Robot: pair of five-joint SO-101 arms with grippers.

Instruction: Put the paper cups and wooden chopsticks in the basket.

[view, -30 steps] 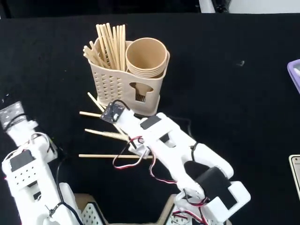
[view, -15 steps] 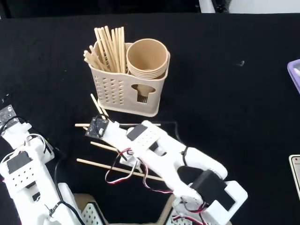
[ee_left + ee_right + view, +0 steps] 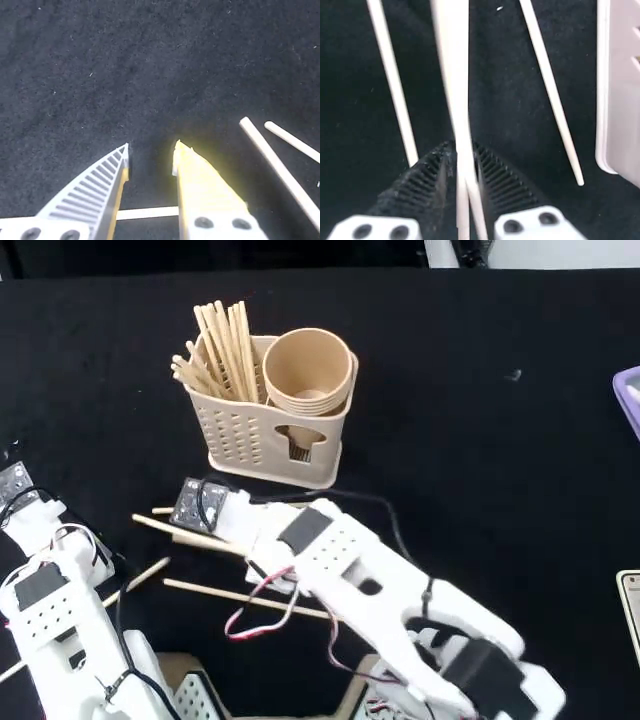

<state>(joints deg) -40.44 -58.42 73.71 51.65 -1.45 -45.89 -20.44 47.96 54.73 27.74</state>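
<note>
Perforated beige basket (image 3: 255,435), tan cups (image 3: 308,370), pale chopsticks (image 3: 222,345)

Right arm (image 3: 330,560) sprawls over the loose chopsticks (image 3: 200,589) at lower left, hiding their inner ends. Purple thing (image 3: 629,392) at the right edge, cut off, unidentifiable.

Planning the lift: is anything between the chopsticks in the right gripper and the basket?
Only one loose chopstick, lying on the table between the chopsticks held by the right gripper and the basket. Nothing taller is visible there, so a lifted carry looks clear.
</note>
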